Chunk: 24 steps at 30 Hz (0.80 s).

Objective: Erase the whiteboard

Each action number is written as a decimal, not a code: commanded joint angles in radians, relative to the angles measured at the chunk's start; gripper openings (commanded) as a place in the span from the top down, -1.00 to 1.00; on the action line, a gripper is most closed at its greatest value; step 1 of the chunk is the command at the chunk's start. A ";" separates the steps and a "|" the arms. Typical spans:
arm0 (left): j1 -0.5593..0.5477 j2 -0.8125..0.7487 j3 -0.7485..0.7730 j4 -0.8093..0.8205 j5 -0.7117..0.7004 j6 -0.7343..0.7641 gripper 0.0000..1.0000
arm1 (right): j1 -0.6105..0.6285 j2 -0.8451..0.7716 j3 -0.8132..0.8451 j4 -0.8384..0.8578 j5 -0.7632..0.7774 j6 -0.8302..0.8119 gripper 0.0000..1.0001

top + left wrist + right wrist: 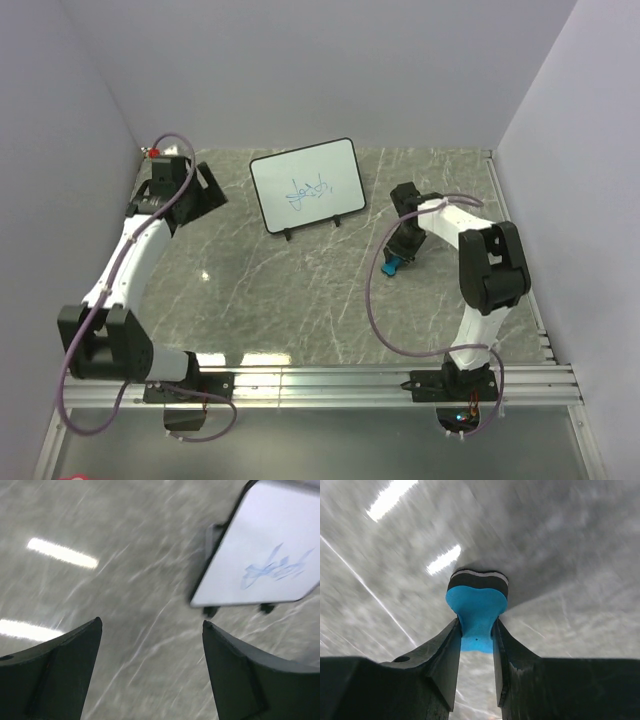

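The whiteboard (305,185) stands tilted on two small black feet at the back middle of the table, with blue scribbles in its centre. It also shows blurred in the left wrist view (262,555) at the upper right. My left gripper (205,190) is open and empty, left of the board and apart from it. My right gripper (400,258) is shut on a small blue bone-shaped eraser (392,267), right of the board and low over the table. In the right wrist view the eraser (477,607) is pinched at its narrow waist between both fingers.
The table is grey marble (300,300) with white walls on three sides. A metal rail (350,380) runs along the near edge by the arm bases. A small red part (152,153) sits on the left arm's wrist.
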<state>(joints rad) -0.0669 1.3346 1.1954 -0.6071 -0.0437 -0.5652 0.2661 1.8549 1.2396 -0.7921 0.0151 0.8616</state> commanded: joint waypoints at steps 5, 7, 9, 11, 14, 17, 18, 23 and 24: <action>0.137 0.204 0.029 0.594 0.563 -0.001 -0.69 | 0.008 -0.215 -0.106 0.040 -0.098 -0.049 1.00; 0.151 0.280 0.012 0.758 0.735 -0.074 -0.67 | 0.008 -0.272 -0.127 0.053 -0.127 -0.055 1.00; 0.154 0.345 0.052 0.851 0.827 -0.093 -0.66 | 0.007 -0.313 -0.132 0.054 -0.158 -0.061 1.00; 0.153 0.448 0.099 0.911 0.876 -0.123 -0.62 | 0.008 -0.335 -0.132 0.060 -0.191 -0.070 1.00; 0.150 0.547 0.136 0.989 0.956 -0.163 -0.61 | 0.008 -0.364 -0.123 0.063 -0.216 -0.087 1.00; 0.131 0.618 0.177 0.988 0.973 -0.157 -0.58 | 0.007 -0.365 -0.098 0.053 -0.218 -0.105 1.00; 0.127 0.649 0.190 0.980 0.976 -0.151 -0.55 | 0.008 -0.361 -0.083 0.047 -0.218 -0.111 1.00; 0.092 0.732 0.245 0.974 0.985 -0.171 -0.33 | 0.009 -0.326 -0.028 0.034 -0.218 -0.142 1.00; 0.085 0.750 0.245 0.997 0.987 -0.179 -0.23 | 0.009 -0.318 -0.008 0.034 -0.218 -0.147 1.00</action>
<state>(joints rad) 0.0376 2.0579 1.3945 0.2974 0.8795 -0.7200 0.2661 1.5249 1.1568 -0.7589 -0.1932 0.7521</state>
